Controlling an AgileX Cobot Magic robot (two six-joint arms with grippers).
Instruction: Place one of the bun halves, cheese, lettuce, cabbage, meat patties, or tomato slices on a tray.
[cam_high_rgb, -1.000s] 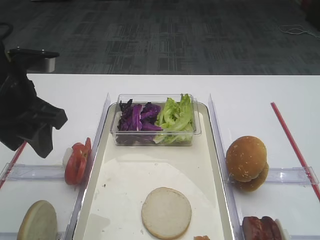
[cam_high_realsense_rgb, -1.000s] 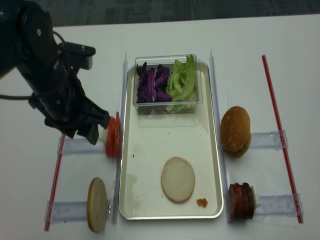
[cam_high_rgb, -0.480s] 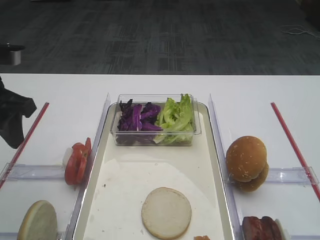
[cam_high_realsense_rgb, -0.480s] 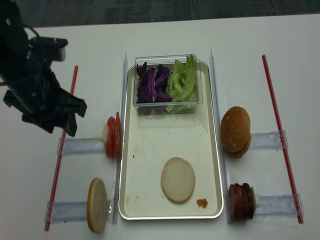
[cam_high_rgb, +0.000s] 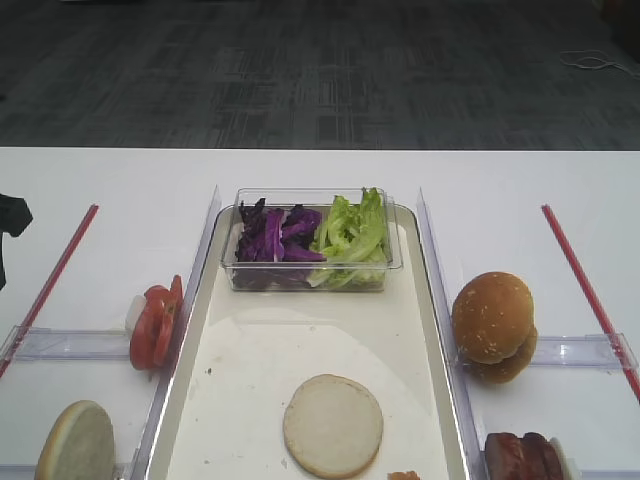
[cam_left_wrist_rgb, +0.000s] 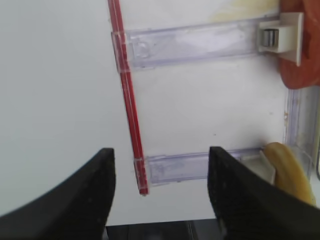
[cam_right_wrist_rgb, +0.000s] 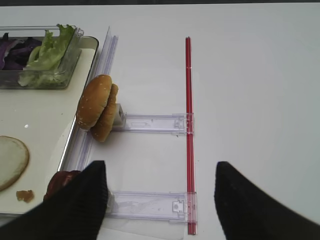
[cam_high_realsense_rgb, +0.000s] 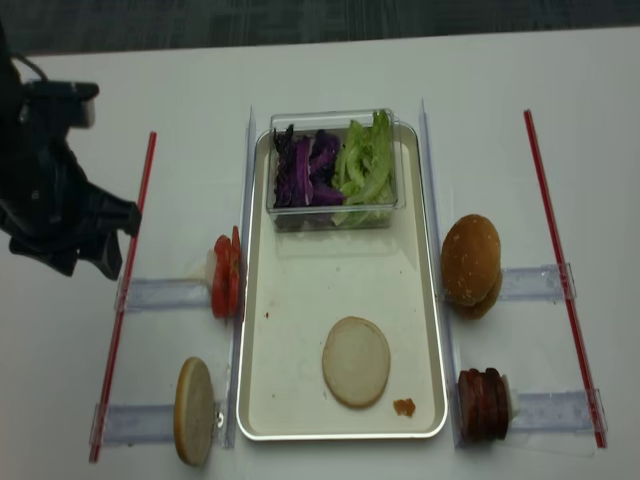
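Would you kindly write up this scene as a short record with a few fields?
tray: cream surface, silver rim
on tray: one bun half, lying flat; clear tub
in tub: cabbage left, lettuce right
left of tray: tomato slices on edge; second bun half on edge
right of tray: sesame bun tops; meat patties
left hand: open, empty, above the table
right hand: open, empty

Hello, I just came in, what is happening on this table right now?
A two-armed robot is building a burger on the tray. One bun half lies flat on it, near a clear tub of cabbage and lettuce. The left gripper hovers left of the tomato slices, jaws open and empty. The right gripper is open too, holding nothing.
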